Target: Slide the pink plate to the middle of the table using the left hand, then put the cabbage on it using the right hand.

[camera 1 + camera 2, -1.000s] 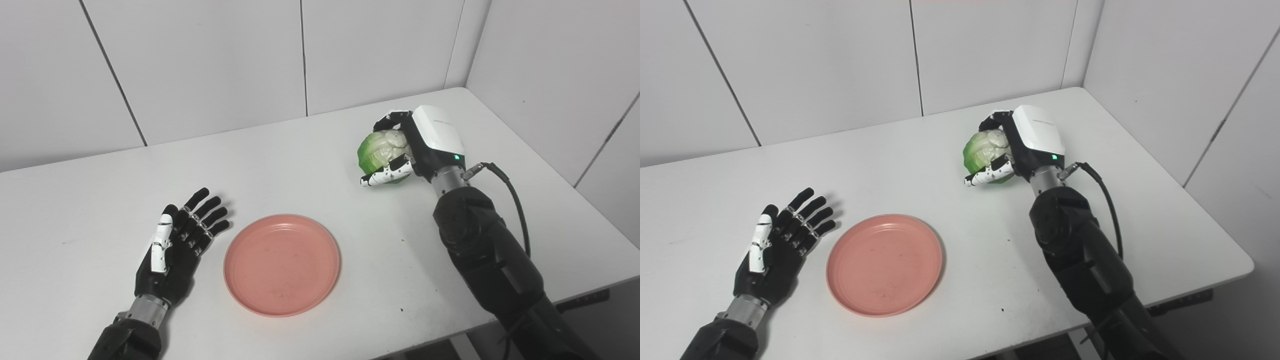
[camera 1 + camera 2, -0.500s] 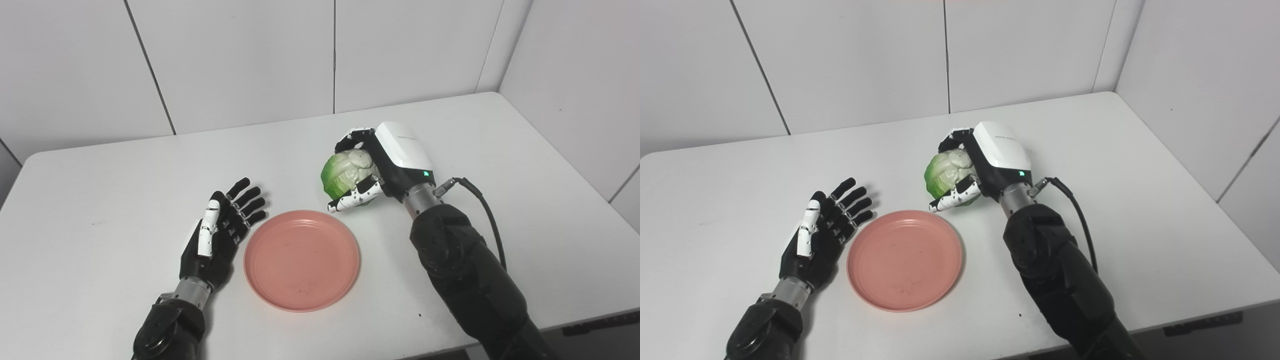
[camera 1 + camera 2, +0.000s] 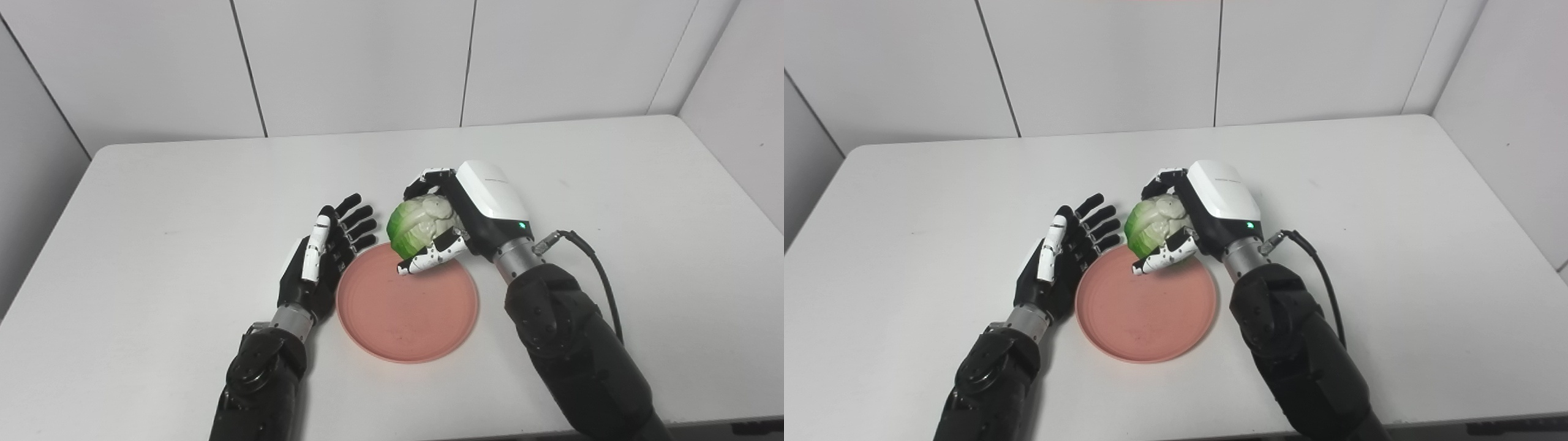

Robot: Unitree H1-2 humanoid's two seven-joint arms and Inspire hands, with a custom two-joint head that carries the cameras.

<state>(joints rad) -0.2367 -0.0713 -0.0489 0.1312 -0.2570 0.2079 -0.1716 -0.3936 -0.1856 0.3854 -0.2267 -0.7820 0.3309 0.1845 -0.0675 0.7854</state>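
left eye view: a round, smooth pink plate [image 3: 407, 309] lies on the white table [image 3: 153, 233]; the right hand [image 3: 471, 211] grips a crinkled green cabbage [image 3: 416, 223] above its far rim. right eye view: the left hand [image 3: 1059, 263] stands on its edge, fingers spread, beside the plate.

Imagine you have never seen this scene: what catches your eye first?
The green cabbage, gripped in the right robot hand over the far rim of the pink plate near the table's middle. Next, the left robot hand, open, fingers spread, against the plate's left edge.
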